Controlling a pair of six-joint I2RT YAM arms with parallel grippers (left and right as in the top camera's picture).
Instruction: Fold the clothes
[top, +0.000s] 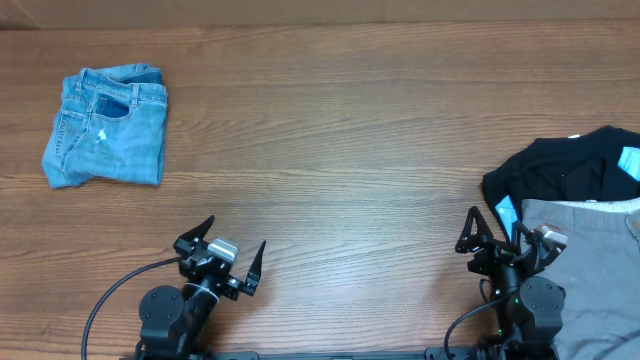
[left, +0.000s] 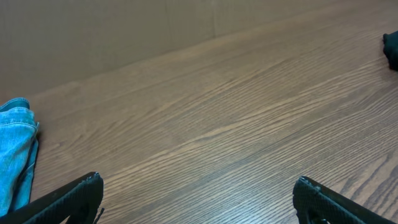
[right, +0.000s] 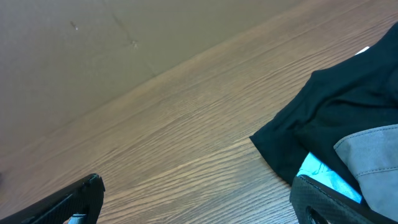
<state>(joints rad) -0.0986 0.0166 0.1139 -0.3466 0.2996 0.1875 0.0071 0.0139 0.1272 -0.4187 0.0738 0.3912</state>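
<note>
We see the jeans (top: 105, 128) lying as a folded bundle at the far left part of the bench (top: 350, 130), with one back pocket and some small white marks facing up. In the left wrist view only an edge of the jeans (left: 15, 155) shows at the left border.

The left claw (top: 236, 232) is at the near edge, well apart from the jeans. Its jaws are spread wide and there is nothing between them; in its own view the left claw (left: 198, 183) has only bare wood under it. The right claw (top: 497, 228) is also spread wide and holds nothing.

Just beside the right claw lies a black garment (top: 565, 170) with a light-blue patch (top: 507, 212). A grey garment (top: 590, 270) lies partly on top of it. In the right wrist view the right claw (right: 198, 183) has one finger close to the black garment (right: 336, 118) and the grey garment (right: 373, 155); we cannot tell if it touches them.
</note>
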